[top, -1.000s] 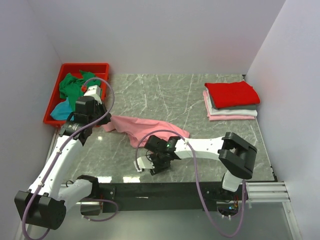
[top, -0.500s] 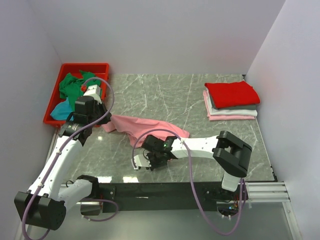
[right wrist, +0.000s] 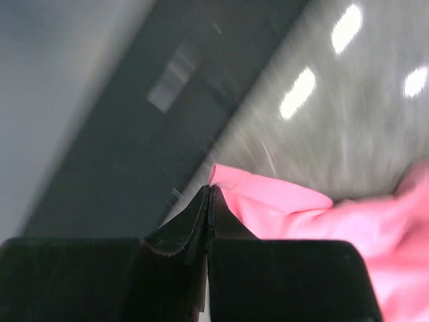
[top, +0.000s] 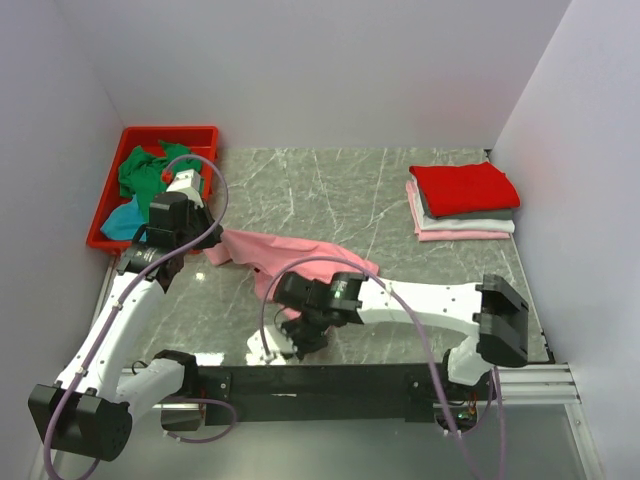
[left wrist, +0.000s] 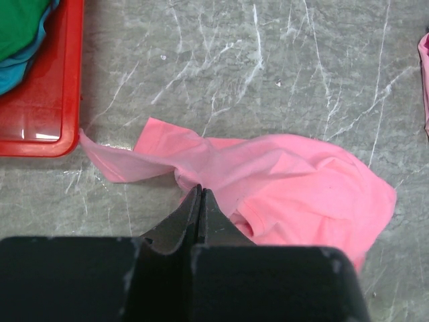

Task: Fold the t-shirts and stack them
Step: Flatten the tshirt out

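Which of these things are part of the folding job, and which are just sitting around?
Job: pink t-shirt, gripped by left claw and right claw; folded stack; green shirt; teal shirt.
Just there: red bin; marble table.

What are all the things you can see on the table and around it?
pink shirt: one, pink, crumpled on the table's near middle
folded stack: one, red on top with pale layers beneath, far right
green shirt: one, green, in the bin
blue shirt: one, teal, in the bin
bin: one, red, far left
table: one, grey marble
left gripper: one, black, shut on the pink shirt
right gripper: one, black, shut on the pink shirt's near edge
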Controlling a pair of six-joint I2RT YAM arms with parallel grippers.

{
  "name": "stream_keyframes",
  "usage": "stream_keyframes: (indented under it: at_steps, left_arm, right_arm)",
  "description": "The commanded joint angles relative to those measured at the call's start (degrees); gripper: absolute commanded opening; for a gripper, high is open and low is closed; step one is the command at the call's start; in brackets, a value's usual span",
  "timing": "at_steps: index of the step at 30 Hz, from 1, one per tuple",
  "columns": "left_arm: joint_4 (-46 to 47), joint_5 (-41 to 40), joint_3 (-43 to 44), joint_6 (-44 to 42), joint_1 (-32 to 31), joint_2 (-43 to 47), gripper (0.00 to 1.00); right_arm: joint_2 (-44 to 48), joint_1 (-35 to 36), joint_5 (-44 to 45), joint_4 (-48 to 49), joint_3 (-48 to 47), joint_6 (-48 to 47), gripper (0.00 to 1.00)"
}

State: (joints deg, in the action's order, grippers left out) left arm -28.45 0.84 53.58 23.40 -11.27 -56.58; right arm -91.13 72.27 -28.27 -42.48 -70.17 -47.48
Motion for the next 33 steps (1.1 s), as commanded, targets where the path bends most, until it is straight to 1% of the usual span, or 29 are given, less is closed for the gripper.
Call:
stream_keyframes:
  at_steps: [1,2,4,5,8,9,10,11,13,15,16,18,19,20,21,22,23,25,26,29,33]
  left_arm:
    - [2.6,1.1,-0.3,-0.1,0.3,1.1,0.0]
    - [2.7,1.3,-0.3,0.0,0.3,1.0,0.0]
    - [2.7,1.5,-0.5,0.1,0.3,0.8,0.0]
    - [2.7,1.7,-0.6,0.2,0.3,0.6,0.0]
    - [1.9,1.6,-0.4,0.2,0.3,0.9,0.0]
    - [1.6,1.4,-0.4,0.1,0.3,1.2,0.0]
    - [1.4,1.3,-0.4,0.1,0.3,1.6,0.0]
    - [1.1,1.2,-0.6,-0.1,0.3,2.0,0.0]
    - [0.5,1.3,-1.1,-0.2,0.3,3.1,0.0]
    - [-0.6,1.9,-1.5,0.1,0.3,3.7,0.0]
    - [-1.1,2.4,-1.6,0.4,0.3,4.2,0.0]
    - [-1.8,2.9,-2.1,1.5,0.3,5.1,0.0]
    - [-2.3,3.5,-2.7,2.1,0.3,6.1,0.0]
    - [-2.4,3.6,-3.1,2.6,0.3,6.7,0.01]
    - [-2.7,3.9,-3.5,3.7,0.3,7.4,0.01]
    - [-2.8,4.3,-4.2,4.3,0.3,8.8,0.01]
    - [-2.9,4.3,-4.4,4.7,0.3,9.4,0.01]
    - [-2.8,4.5,-5.2,5.6,0.4,10.7,0.01]
    - [-2.8,4.5,-5.2,5.8,0.3,11.0,0.01]
    - [-2.6,4.7,-5.3,6.0,0.4,10.7,0.01]
    - [-2.1,5.0,-4.8,5.8,0.3,9.9,0.01]
  right_arm:
    - [2.3,6.9,-7.8,-6.5,-3.6,-1.6,0.0]
    - [0.7,10.2,-8.5,-7.0,-5.3,-1.6,0.0]
    - [-1.4,14.0,-9.2,-7.9,-7.2,-1.8,0.0]
    - [-3.3,17.3,-9.1,-8.2,-9.2,-1.8,0.0]
    - [-6.2,19.9,-8.7,-9.1,-13.1,-1.1,0.0]
    - [-6.3,19.6,-7.9,-8.9,-13.8,-0.4,0.05]
    - [-6.3,19.1,-4.4,-8.6,-14.2,0.2,0.26]
    - [-5.1,18.3,-2.1,-8.5,-14.5,0.7,0.33]
    - [-3.4,13.1,0.7,-9.7,-14.7,0.6,0.41]
    - [0.0,7.3,-0.5,-10.9,-15.5,0.0,0.45]
    - [1.4,0.9,-1.5,-11.1,-15.7,-0.1,0.51]
    - [4.9,-6.8,-3.2,-8.9,-14.7,1.5,0.56]
    - [5.7,-14.1,-2.8,-3.6,-13.8,5.4,0.62]
    - [6.0,-17.3,-2.2,-0.8,-11.8,7.9,0.64]
    - [5.3,-20.1,-1.4,1.6,-11.1,10.1,0.64]
    - [4.1,-23.2,-1.3,4.7,-11.1,15.0,0.64]
    - [0.2,-27.7,-1.2,5.3,-11.8,17.5,0.64]
    - [-4.6,-30.9,-0.7,5.5,-13.7,23.7,0.63]
    - [-9.2,-33.0,-0.7,4.6,-15.5,24.9,0.63]
    - [-15.5,-34.6,-1.7,3.7,-17.3,28.1,0.62]
    - [-19.4,-35.3,0.1,4.0,-17.4,29.9,0.61]
